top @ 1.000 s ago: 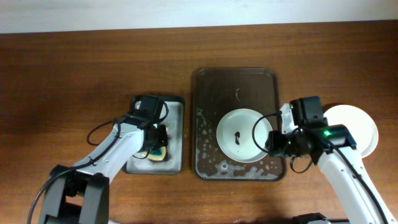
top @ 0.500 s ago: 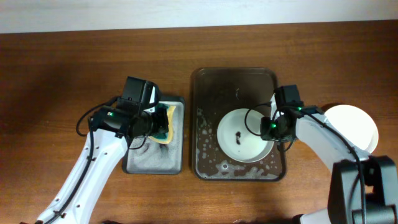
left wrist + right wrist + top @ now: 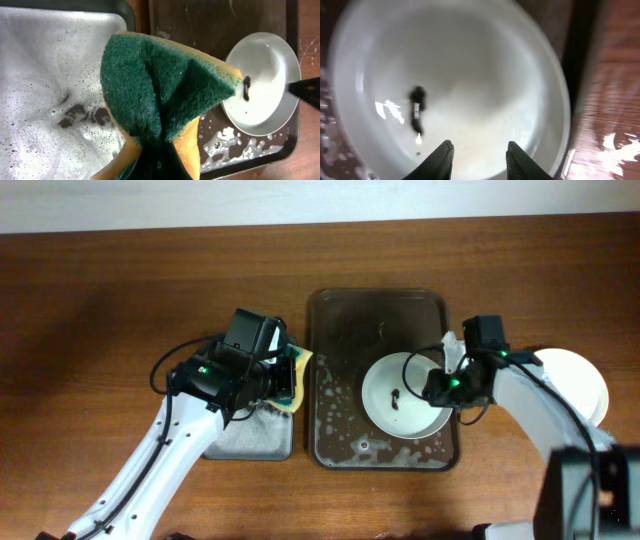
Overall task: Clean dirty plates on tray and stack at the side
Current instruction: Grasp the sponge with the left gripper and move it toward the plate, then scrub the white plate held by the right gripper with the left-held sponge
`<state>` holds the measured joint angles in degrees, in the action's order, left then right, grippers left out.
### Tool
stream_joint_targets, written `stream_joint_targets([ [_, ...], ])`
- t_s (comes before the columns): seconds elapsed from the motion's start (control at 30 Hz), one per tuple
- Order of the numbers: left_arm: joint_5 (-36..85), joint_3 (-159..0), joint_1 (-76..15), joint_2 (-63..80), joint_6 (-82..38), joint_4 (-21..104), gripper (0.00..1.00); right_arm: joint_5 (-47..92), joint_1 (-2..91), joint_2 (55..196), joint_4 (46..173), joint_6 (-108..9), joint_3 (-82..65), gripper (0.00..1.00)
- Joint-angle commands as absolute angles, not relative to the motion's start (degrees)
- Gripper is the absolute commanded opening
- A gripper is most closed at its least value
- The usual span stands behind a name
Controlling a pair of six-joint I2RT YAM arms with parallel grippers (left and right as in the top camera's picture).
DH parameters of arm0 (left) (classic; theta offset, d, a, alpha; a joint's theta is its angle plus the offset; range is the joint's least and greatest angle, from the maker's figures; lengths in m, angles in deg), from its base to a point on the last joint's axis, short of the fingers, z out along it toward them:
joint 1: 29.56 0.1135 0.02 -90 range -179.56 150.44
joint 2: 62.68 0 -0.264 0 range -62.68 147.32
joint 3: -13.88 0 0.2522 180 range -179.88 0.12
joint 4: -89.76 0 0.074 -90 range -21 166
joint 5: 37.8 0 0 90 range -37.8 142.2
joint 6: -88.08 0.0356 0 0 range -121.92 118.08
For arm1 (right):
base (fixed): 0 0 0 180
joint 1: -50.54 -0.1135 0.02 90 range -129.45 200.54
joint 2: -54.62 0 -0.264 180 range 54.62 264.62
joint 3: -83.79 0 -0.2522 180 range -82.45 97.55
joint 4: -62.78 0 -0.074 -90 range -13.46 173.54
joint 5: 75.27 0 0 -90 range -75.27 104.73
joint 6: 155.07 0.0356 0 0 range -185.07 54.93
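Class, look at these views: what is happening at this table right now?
The left gripper pinches a green-and-yellow sponge above the edge of the soapy small tray. One plate with a dark smear lies in the large tray among suds, not yet wiped. The right gripper sits at its right rim; whether it grips is unclear. A second white plate rests on the table at right.

Squeezed foam sponge (image 3: 165, 95): dark green scouring face, orange-yellow body. Round white plate (image 3: 405, 395), one black smear (image 3: 415, 110) near centre. Dark brown rectangular tray (image 3: 340, 330), flecked with white suds. Small dark tray (image 3: 129, 17) holds grey-white foam. Reddish-brown wood-grain table (image 3: 120, 290).
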<state>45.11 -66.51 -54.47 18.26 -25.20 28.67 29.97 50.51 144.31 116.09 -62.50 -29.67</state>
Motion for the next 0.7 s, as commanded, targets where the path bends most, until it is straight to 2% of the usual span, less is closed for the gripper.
stream_joint_targets([
  [0.0, 45.6, -66.8, -54.4, 18.1, -24.1, 28.9, 0.0, 22.3, 50.3, 140.9, 116.8, -62.6, -28.2, 0.36],
  [0.07, 45.6, -66.8, -54.4, 18.1, -24.1, 28.8, 0.0, 17.6, 50.3, 141.4, 116.5, -60.1, -28.2, 0.37],
  [0.37, 45.5, -66.8, -54.4, 18.1, -24.1, 28.8, 0.0, 16.9, 50.2, 148.8, 114.6, -60.1, -28.2, 0.36],
  [0.47, 45.6, -66.8, -54.4, 18.1, -24.1, 28.9, 0.0, 26.8, 50.2, 150.0, 114.8, -60.4, -28.2, 0.24],
  [0.67, 45.5, -66.8, -54.4, 18.1, -24.1, 28.9, 0.0, 29.8, 50.2, 149.5, 116.0, -60.3, -28.2, 0.12],
])
